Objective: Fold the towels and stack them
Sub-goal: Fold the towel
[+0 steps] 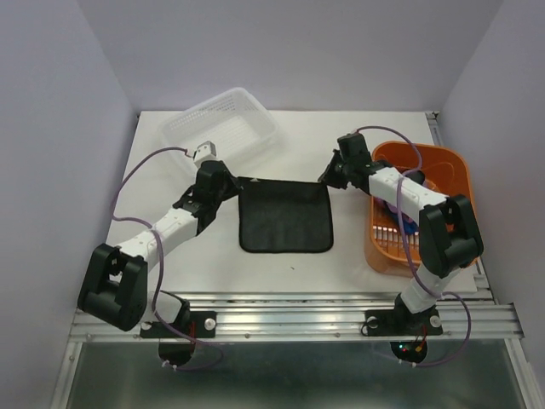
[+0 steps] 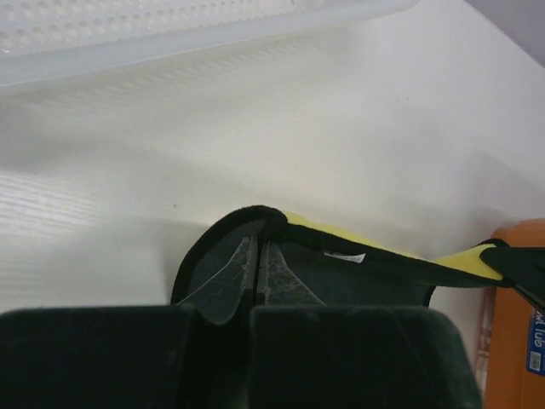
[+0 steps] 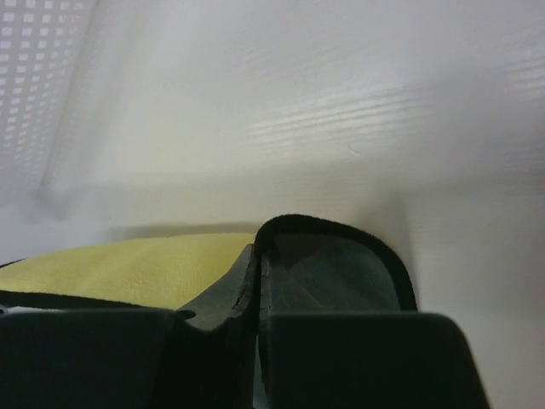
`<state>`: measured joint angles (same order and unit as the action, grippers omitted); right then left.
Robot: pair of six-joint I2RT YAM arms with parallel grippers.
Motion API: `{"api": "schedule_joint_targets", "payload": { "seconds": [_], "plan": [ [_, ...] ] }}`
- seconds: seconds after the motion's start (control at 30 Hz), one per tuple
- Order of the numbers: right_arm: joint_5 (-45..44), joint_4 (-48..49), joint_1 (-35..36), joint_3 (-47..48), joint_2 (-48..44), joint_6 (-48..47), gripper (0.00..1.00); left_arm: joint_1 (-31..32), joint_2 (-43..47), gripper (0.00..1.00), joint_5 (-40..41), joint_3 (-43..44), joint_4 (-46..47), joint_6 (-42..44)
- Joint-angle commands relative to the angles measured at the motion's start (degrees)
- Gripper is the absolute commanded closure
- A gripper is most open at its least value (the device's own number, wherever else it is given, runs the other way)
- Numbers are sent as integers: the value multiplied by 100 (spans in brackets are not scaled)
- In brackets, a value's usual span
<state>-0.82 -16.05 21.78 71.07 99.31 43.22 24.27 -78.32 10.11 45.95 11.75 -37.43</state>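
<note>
Your left claw (image 1: 237, 182) is closed tight on the far left corner of the square dark grey towel with black edging and a yellow underside (image 1: 285, 217). In the left wrist view the two fingers are pressed together with the bunched corner pinched between them. Your right claw (image 1: 327, 180) is closed just as tightly on the far right corner. The right wrist view shows that corner folded up between its fingers, with the yellow side spreading away to the left.

The towel sits in the middle of the white tabletop (image 1: 204, 264), dark face up. From above, most of it lies spread flat, with its near edge toward the arm bases. Its far edge runs straight from one claw to the other. In the left wrist view a strip of the yellow underside shows along that edge, so the edge is raised. How far it is off the surface you cannot tell.

The white mesh plastic basket (image 1: 223, 119) stands at the far left, just beyond your left claw and apart from the towel. The orange plastic basket (image 1: 443, 155) stands at the right edge, partly hidden by your right arm. Some blue and purple cloth (image 1: 400, 217) shows inside it, though its shape is unclear.
</note>
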Motion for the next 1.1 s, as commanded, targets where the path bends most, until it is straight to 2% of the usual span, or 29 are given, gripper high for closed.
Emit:
{"api": "schedule_joint_targets", "payload": {
  "seconds": [0.0, 0.37, 0.6, 1.07],
  "plan": [
    [302, 208, 28, -523, -491, -113, 99, -37, 554, 100, -17, -489, 56, -71],
    [-347, 261, 712, -1744, -1535, 230, 99, 148, 1994, 100, -721, -2141, 179, -659],
    [-1209, -310, 1389, -2113, -2038, 555, 99, 480, 2944, 100, -985, -2985, 100, -1046],
    [-1377, -117, 1610, -3081, -2513, 1083, 99, 728, 3341, 100, -730, -3242, -682, -1556]
  ]
}}
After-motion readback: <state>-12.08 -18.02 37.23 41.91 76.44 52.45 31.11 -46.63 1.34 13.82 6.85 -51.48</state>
